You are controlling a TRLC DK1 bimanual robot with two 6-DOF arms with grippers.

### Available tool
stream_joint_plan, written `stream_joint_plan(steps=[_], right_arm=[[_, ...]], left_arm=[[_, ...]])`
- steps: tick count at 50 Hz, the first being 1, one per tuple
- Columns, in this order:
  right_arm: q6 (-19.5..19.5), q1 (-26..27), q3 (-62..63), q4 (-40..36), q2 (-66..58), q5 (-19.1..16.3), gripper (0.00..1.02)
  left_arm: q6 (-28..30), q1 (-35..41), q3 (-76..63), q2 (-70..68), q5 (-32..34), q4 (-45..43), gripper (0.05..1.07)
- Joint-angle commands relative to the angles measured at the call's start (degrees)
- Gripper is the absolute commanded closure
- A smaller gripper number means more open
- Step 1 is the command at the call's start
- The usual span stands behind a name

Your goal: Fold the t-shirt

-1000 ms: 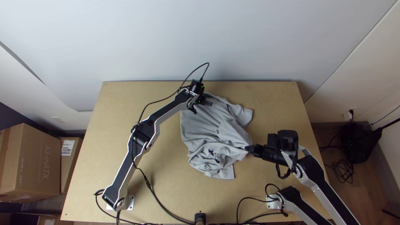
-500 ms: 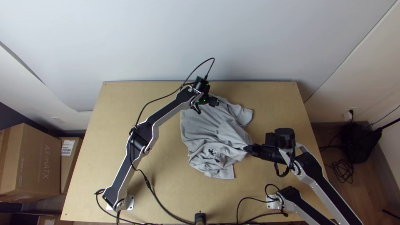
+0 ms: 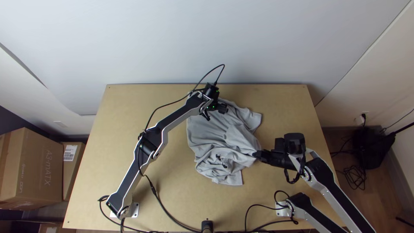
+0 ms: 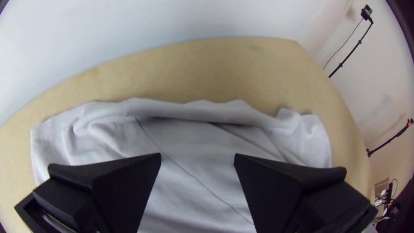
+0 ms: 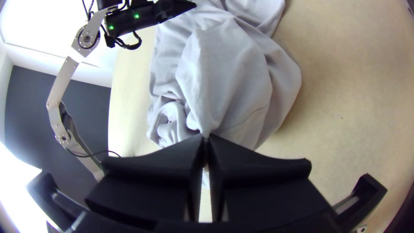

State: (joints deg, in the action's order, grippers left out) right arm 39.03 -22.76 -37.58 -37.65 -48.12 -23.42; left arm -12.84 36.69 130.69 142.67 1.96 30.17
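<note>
The grey t-shirt (image 3: 224,138) lies crumpled and bunched on the table, a dark print showing in its nearer part. Over its far edge is my left gripper (image 3: 215,113); in the left wrist view the left gripper (image 4: 197,159) is open, with the t-shirt (image 4: 189,142) beneath and nothing gripped. My right gripper (image 3: 256,154) is at the shirt's right side, and in the right wrist view the right gripper (image 5: 205,140) is shut on a pinched bit of the grey fabric (image 5: 228,86), which rises in folds from its fingertips.
The wooden table (image 3: 146,99) shows bare around the cloth. Black cables (image 3: 164,211) run along its near edge between the arm bases. Cardboard boxes (image 3: 34,168) stand beyond the left side, and a wall (image 3: 207,43) rises behind the far edge.
My left gripper has moved to the right along the shirt's far edge. The right gripper has stayed in place, still holding the cloth; the shirt lies nearly the same.
</note>
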Motion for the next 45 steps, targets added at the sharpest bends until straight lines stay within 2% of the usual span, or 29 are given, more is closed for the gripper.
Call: stream_joint_plan(steps=[1, 8, 10, 11, 16, 17, 23, 29, 34, 45], right_arm=[[1.2, -0.5, -1.4, -0.5, 0.0, -0.5, 1.00], [1.3, -0.5, -1.4, -0.6, 0.0, -0.5, 1.00], [1.3, -0.5, -1.4, -0.6, 0.0, -0.5, 1.00], [1.3, -0.5, -1.4, -0.6, 0.0, -0.5, 1.00], [1.6, -0.8, -1.4, -0.6, 0.0, -0.5, 1.00], [1.6, -0.8, -1.4, -0.6, 0.0, -0.5, 1.00], [1.6, -0.3, -1.7, -0.5, -0.1, -0.3, 1.00], [1.1, 3.6, -2.2, -0.8, -0.1, 0.1, 1.00], [-1.1, 4.8, -3.1, -1.3, 0.0, 0.2, 1.00], [-3.4, 8.5, -7.3, -0.8, 0.7, 1.1, 1.00]], left_arm=[[0.8, -0.2, 1.8, 2.9, -1.0, -0.4, 0.24], [1.0, -0.3, 1.8, 3.9, -1.6, -0.6, 0.24], [1.0, -0.3, 1.8, 4.2, -1.6, -0.6, 0.31], [1.0, -0.3, 1.8, 4.3, -1.6, -0.7, 0.39], [-0.2, -0.7, 1.4, 4.3, -1.6, -2.5, 1.00], [-0.2, -0.7, 1.5, 4.3, -1.6, -2.8, 1.06], [0.2, -0.6, 1.4, 3.3, -1.5, -2.2, 1.05], [0.2, -1.2, 0.3, -1.1, -1.5, -0.6, 1.05], [0.1, -2.7, -0.5, -6.2, -1.2, 0.9, 1.05], [-0.4, -5.7, -1.0, -17.6, -1.1, 5.2, 1.05]])
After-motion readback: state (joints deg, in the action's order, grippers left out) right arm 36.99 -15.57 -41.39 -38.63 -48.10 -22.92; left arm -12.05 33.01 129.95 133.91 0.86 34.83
